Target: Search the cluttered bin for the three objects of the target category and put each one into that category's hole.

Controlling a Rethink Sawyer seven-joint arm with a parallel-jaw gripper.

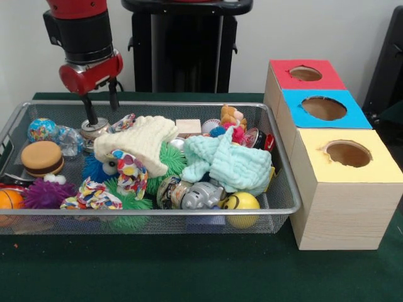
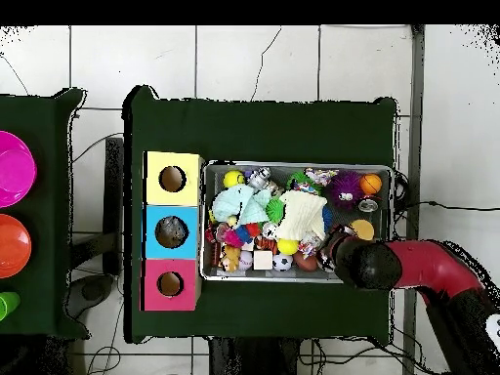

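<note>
The pincer (image 1: 101, 108) is hanging over the far left part of the wire-mesh bin (image 1: 277, 189), its two dark fingers (image 1: 90, 110) standing apart and reaching down just above a crushed silvery can (image 1: 94, 129) (whether a fingertip is touching the can I cannot tell). From overhead the red arm (image 2: 430, 269) is covering that corner of the bin (image 2: 299, 276). Just left of the can, a crinkly clear plastic bottle (image 1: 68, 139) is lying beside a speckled blue ball (image 1: 41, 129). Right of the can, a cream knitted cloth (image 1: 141, 141) is lying over the middle of the heap, and beyond it a pale mint cloth (image 1: 230, 162) is lying. Outside the bin's right end, on the green desk (image 1: 189, 270), three wooden boxes are standing in a row; the blue-topped hole (image 1: 323, 108) is sitting in the middle one, between the red top (image 1: 305, 73) and the yellow top (image 1: 348, 153).
</note>
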